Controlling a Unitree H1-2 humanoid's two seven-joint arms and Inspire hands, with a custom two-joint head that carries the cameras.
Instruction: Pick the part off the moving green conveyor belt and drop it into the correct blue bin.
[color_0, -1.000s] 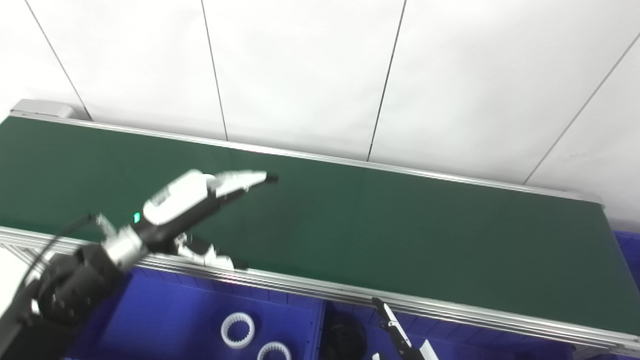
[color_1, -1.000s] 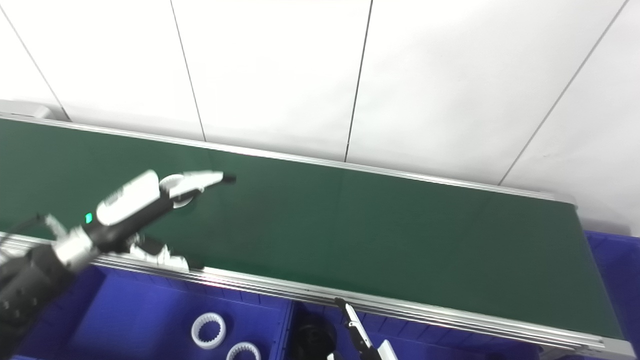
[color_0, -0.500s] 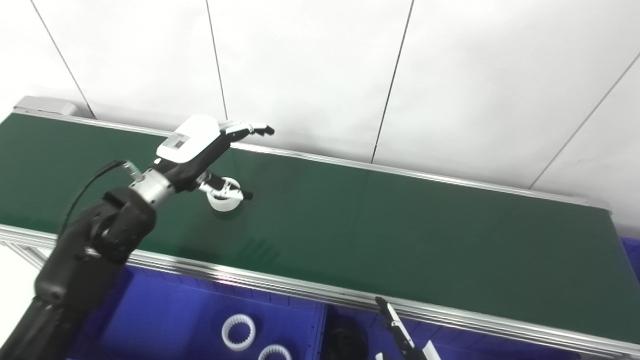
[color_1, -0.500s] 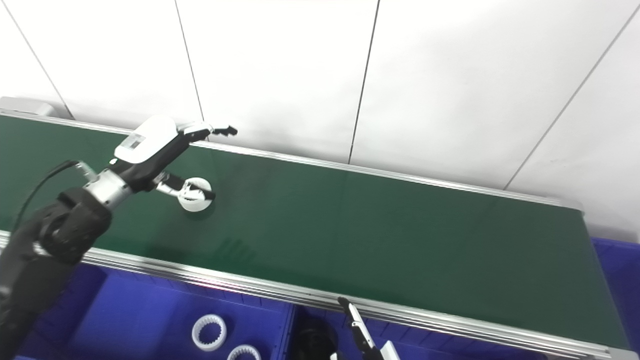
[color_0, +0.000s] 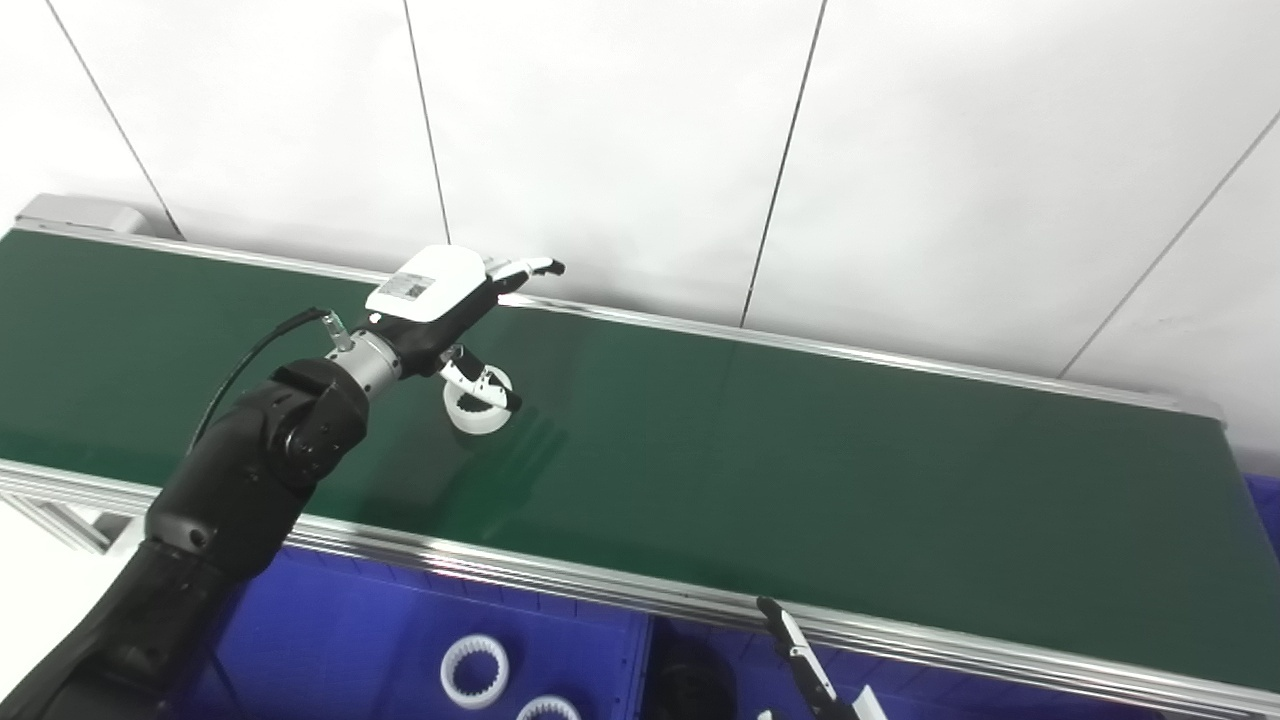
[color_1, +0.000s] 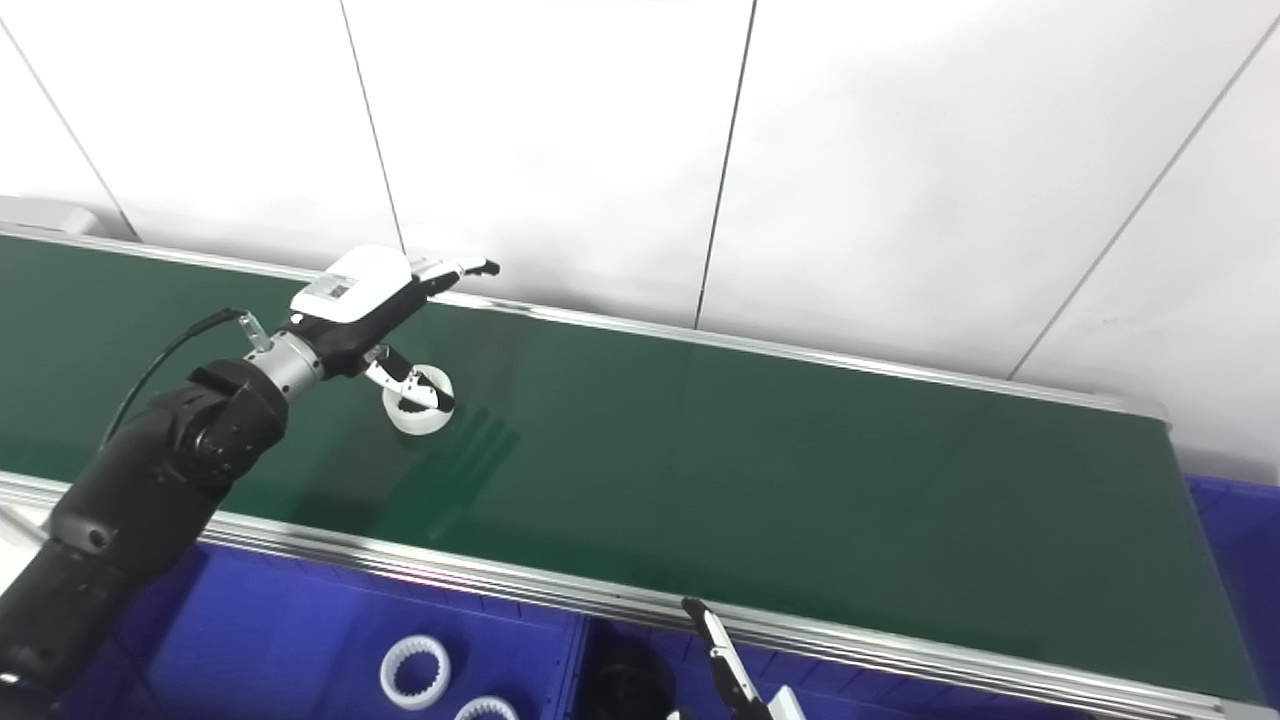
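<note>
A white ring part (color_0: 478, 411) lies flat on the green conveyor belt (color_0: 800, 460), left of the middle. My left hand (color_0: 437, 297) hovers over it, open, with the fingers (color_0: 528, 268) stretched toward the belt's far rail. Its thumb (color_1: 412, 385) reaches down across the ring's top; whether it touches the ring is unclear. Of my right hand (color_0: 805, 675) only a straight finger and a bit of white shell show at the bottom edge, below the belt's near rail, holding nothing.
Below the near rail stands a blue bin (color_0: 330, 640) holding white toothed rings (color_0: 473, 670). The neighbouring bin holds a black round part (color_0: 690, 685). Another blue bin (color_0: 1262, 505) shows at the belt's right end. A white panelled wall backs the belt.
My left hand moved down and away from the near rail, over the belt to the ring. Ring and hand have since shifted a little to the right. The right hand stayed put.
</note>
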